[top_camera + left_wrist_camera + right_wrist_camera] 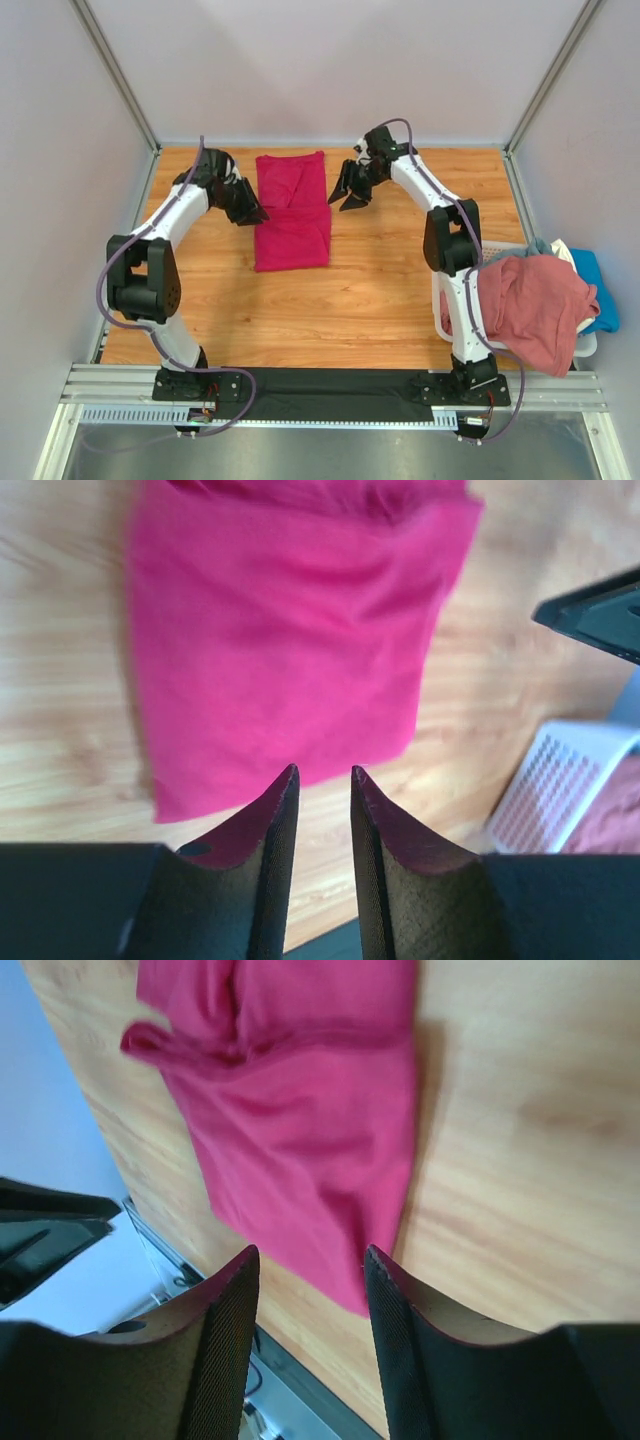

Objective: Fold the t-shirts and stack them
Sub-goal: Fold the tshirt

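A magenta-red t-shirt (292, 210) lies folded in a long strip on the wooden table; it also shows in the left wrist view (290, 630) and the right wrist view (300, 1110). My left gripper (253, 213) is open and empty just left of the shirt, above the table. My right gripper (350, 192) is open and empty just right of the shirt. A dusty pink t-shirt (535, 305) hangs over the basket at the right, with blue cloth (597, 290) and whitish cloth (560, 250) under it.
A white lattice basket (448, 318) stands at the table's right edge, near the right arm's base; it also shows in the left wrist view (560, 790). Grey walls close the left, far and right sides. A black mat (320, 385) runs along the near edge.
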Controlling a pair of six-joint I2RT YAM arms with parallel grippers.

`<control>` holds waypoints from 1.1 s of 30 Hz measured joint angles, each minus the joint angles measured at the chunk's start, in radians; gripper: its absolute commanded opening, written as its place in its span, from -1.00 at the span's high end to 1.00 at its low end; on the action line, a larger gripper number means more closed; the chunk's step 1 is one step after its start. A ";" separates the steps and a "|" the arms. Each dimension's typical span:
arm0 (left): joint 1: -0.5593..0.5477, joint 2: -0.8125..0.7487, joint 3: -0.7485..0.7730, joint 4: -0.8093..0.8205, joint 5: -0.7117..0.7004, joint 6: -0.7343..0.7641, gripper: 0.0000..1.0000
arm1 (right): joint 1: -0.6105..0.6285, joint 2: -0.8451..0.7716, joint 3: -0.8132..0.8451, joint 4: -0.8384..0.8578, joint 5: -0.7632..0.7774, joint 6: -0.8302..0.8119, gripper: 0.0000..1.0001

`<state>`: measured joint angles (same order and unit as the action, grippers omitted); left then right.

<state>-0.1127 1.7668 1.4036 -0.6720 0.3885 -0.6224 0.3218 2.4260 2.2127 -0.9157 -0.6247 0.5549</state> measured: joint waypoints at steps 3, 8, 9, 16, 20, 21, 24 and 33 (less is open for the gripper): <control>-0.044 -0.028 -0.102 0.073 0.061 -0.009 0.36 | 0.059 -0.067 -0.076 -0.002 0.010 -0.022 0.04; -0.060 0.069 -0.134 0.145 0.127 -0.023 0.38 | 0.142 -0.098 -0.150 0.005 0.011 -0.039 0.32; -0.057 0.097 -0.115 0.145 0.133 -0.024 0.40 | 0.151 -0.098 -0.163 0.008 0.010 -0.041 0.39; -0.042 0.257 0.098 0.178 0.157 -0.029 0.42 | 0.173 -0.098 -0.262 0.022 0.006 -0.040 0.62; -0.023 0.344 0.223 0.184 0.161 -0.030 0.44 | 0.172 -0.097 -0.268 0.025 0.005 -0.040 0.60; -0.016 0.362 0.241 0.183 0.161 -0.030 0.43 | 0.172 -0.097 -0.268 0.026 0.005 -0.040 0.60; 0.007 0.417 0.279 0.169 0.159 -0.025 0.44 | 0.172 -0.092 -0.269 0.034 0.005 -0.041 0.58; 0.034 0.527 0.393 0.057 0.135 0.043 0.33 | 0.161 -0.087 -0.363 0.049 0.008 -0.053 0.55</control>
<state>-0.0792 2.2936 1.7962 -0.6147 0.5240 -0.5797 0.4828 2.3390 1.8500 -0.8665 -0.6167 0.5014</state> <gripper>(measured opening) 0.323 0.224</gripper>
